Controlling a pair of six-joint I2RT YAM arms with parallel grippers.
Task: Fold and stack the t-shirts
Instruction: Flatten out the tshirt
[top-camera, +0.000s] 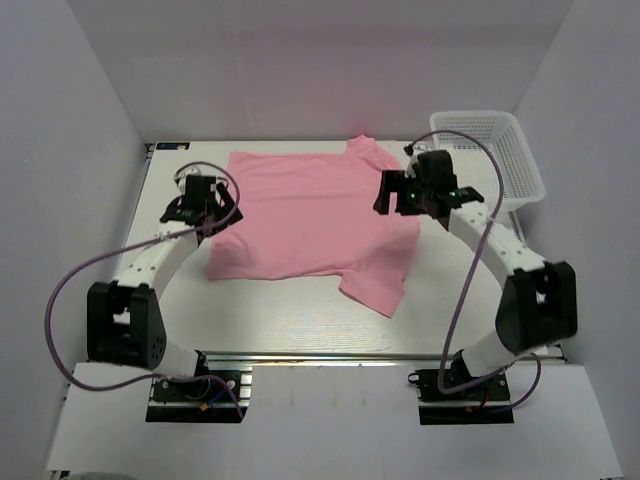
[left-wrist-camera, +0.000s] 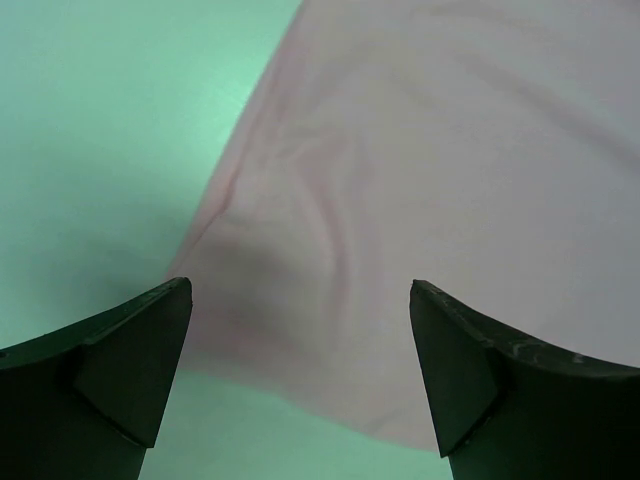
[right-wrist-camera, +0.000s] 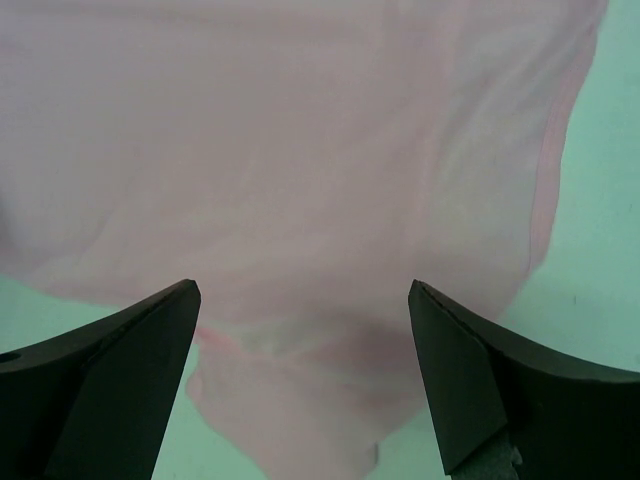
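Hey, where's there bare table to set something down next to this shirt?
Widest bare table: the near strip between the t-shirt and the arm bases. Crowded: left gripper and right gripper open over the shirt's two ends, basket far right.

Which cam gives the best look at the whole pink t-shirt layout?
Top external: the plain light-pink short-sleeved t-shirt shows almost whole, spread on the white table, both sleeves visible. Left wrist shows only a wrinkled patch at one edge; right wrist only a close-up stretch with a seamed edge. Neither gives its outline.
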